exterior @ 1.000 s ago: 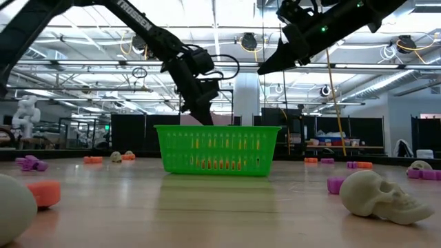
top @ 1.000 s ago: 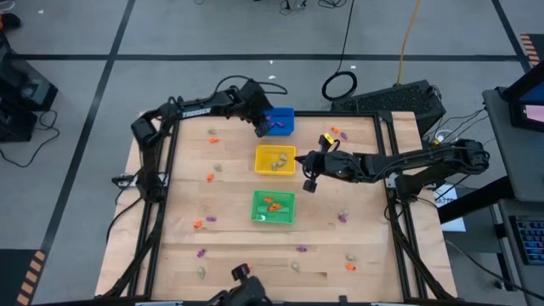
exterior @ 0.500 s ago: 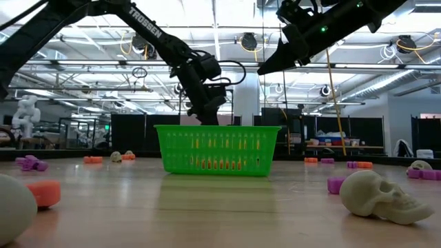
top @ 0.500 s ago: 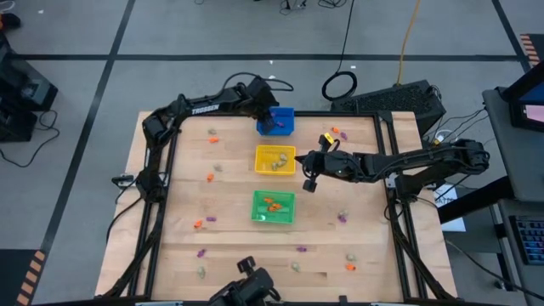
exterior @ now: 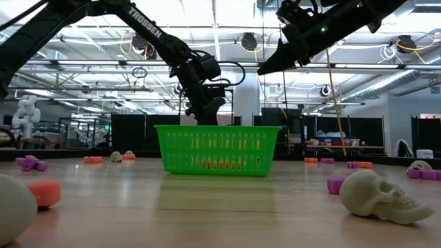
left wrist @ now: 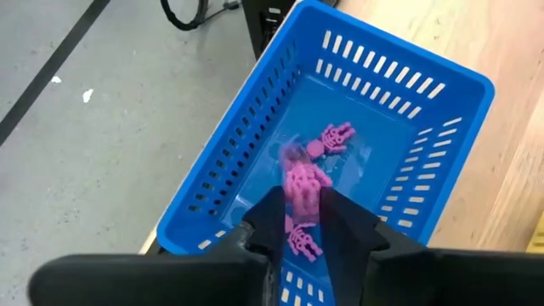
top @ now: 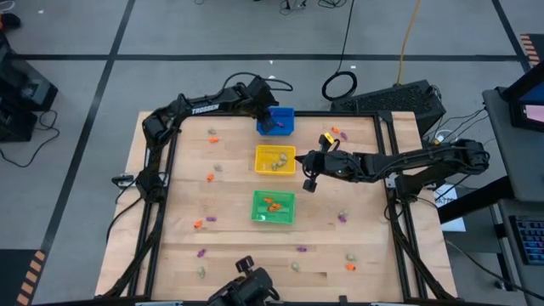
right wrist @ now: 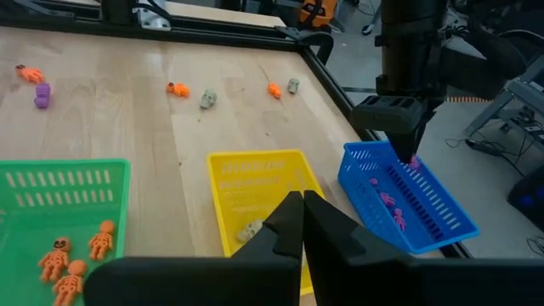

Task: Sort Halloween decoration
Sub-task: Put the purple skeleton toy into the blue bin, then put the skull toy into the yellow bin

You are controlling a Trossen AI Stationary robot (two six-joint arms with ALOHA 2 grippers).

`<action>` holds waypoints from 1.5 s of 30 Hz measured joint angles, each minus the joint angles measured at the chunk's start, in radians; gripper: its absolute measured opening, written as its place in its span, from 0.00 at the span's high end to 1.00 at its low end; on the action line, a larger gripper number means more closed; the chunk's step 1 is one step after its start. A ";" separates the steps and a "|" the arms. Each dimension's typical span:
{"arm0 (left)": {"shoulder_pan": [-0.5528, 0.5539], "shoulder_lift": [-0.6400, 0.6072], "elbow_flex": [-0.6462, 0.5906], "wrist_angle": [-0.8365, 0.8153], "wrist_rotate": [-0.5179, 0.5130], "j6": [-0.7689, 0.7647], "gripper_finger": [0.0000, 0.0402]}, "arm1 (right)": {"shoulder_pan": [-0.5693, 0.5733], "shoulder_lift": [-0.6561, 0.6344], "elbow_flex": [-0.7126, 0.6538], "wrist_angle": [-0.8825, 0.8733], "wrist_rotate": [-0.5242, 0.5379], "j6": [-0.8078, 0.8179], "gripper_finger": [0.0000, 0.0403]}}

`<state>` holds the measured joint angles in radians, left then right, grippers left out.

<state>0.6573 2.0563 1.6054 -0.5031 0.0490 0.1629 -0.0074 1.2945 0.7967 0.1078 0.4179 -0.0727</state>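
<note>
Left wrist view: left gripper (left wrist: 301, 217) points down into blue bin (left wrist: 255, 127)

A pale wooden worktop (top: 238, 246) carries three square slatted bins in a row, with the yellow bin (top: 275, 160) in the middle as the landmark. The blue bin (top: 279, 121) sits just beyond it at the worktop's far edge, and the green bin (top: 274, 206) lies on its opposite, nearer side (each apart from the yellow one). Off the worktop beyond the blue bin, a coiled black cable (top: 340, 85) rests on the grey floor (top: 76, 93).
</note>
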 joint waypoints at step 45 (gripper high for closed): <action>-0.085 -0.077 -0.094 0.363 -0.108 -0.076 1.00 | -0.011 0.000 0.000 -0.016 -0.003 -0.012 1.00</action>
<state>0.5720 1.9793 1.5113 -0.1399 -0.0589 0.0864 -0.0184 1.2945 0.7967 0.0914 0.4149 -0.0847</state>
